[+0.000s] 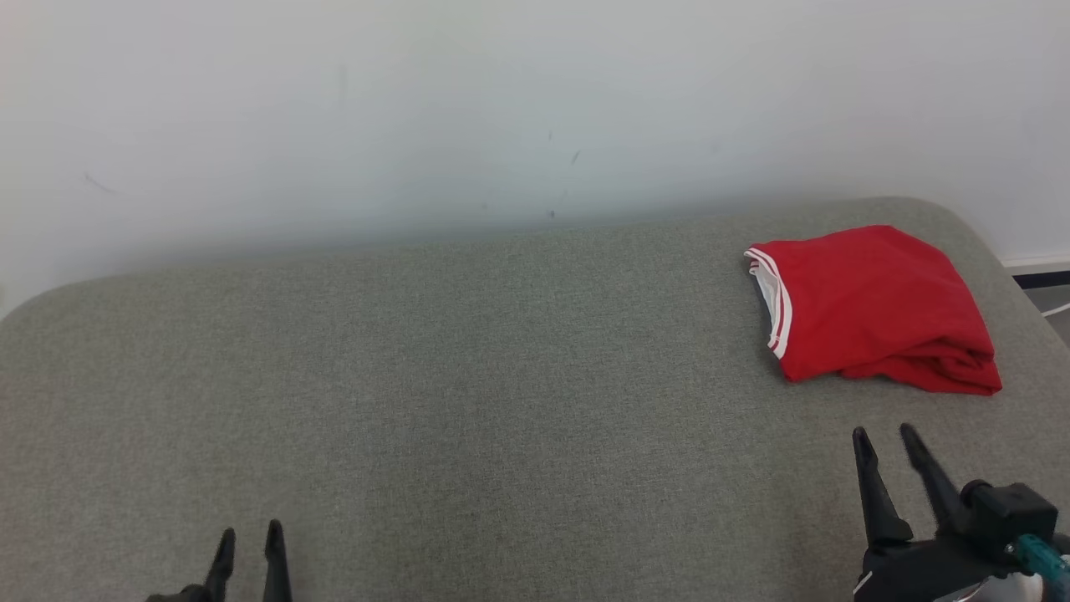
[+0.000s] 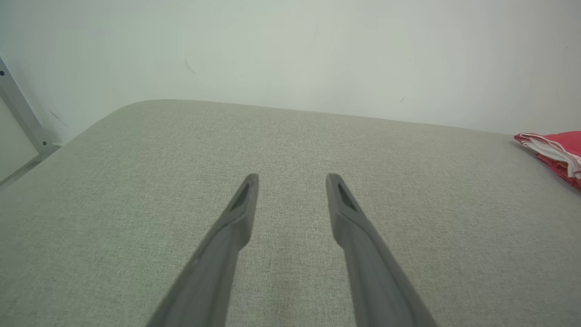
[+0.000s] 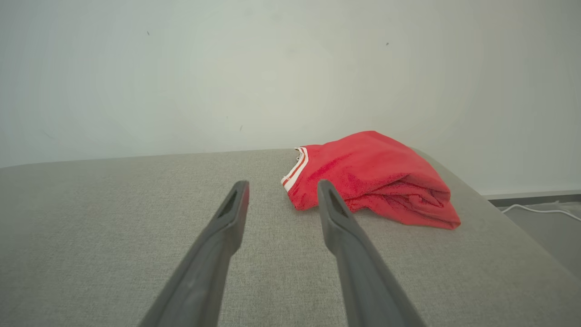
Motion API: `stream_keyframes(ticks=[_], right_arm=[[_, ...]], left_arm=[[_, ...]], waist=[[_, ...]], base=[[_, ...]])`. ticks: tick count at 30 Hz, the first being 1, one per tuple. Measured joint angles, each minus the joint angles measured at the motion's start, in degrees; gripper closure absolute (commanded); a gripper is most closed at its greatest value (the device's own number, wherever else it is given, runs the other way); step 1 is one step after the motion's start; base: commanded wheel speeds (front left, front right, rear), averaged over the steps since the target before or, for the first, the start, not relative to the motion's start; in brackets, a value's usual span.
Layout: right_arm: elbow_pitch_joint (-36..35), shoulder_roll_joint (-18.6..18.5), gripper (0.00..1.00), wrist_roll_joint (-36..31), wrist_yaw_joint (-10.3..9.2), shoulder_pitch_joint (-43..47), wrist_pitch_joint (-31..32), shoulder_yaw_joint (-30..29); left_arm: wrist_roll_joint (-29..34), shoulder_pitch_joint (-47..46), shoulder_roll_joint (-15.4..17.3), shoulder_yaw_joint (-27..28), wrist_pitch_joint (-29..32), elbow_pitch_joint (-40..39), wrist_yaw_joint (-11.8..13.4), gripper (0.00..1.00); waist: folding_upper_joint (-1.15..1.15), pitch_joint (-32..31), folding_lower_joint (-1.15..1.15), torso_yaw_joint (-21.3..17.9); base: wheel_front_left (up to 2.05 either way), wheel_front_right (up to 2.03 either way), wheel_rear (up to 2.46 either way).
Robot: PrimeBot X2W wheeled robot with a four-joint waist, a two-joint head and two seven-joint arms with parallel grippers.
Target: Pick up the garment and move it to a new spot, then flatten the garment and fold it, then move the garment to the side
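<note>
A folded red garment (image 1: pixel 878 305) is lying far right. The left gripper (image 1: pixel 249 535) and right gripper (image 1: pixel 884 435) are hovering near, fingers wide, empty.

Garment (image 2: pixel 559 156) — clipped by left wrist view's edge.

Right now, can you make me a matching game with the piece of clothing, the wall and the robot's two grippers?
Things:
1. garment
2. wall
3. left gripper
4. right gripper

Descriptions:
A. fingers apart, just in front of the garment
B. pale, behind the grey table
C. red with white stripes
D. fingers apart, over bare table, far from the garment

Pairs: 1-C, 2-B, 3-D, 4-A
</note>
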Motion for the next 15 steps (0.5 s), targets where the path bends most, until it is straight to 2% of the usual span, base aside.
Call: stream_keyframes(ticks=[8, 15], right_arm=[[2.42, 2.26, 1.00, 1.07, 0.46, 2.02, 0.68, 0.09], [2.96, 3.19, 1.00, 5.70, 1.24, 1.93, 2.29, -1.30]], left_arm=[[-0.94, 0.90, -0.53, 0.27, 0.26, 3.07, -0.37, 1.00], [-5.98, 0.73, -0.57, 1.16, 1.18, 3.78, -1.25, 1.00]], waist=[[0.00, 0.05, 0.00, 0.07], [0.00, 0.24, 0.00, 0.47]], base=[[0.00, 0.00, 0.00], [0.00, 0.00, 0.00]])
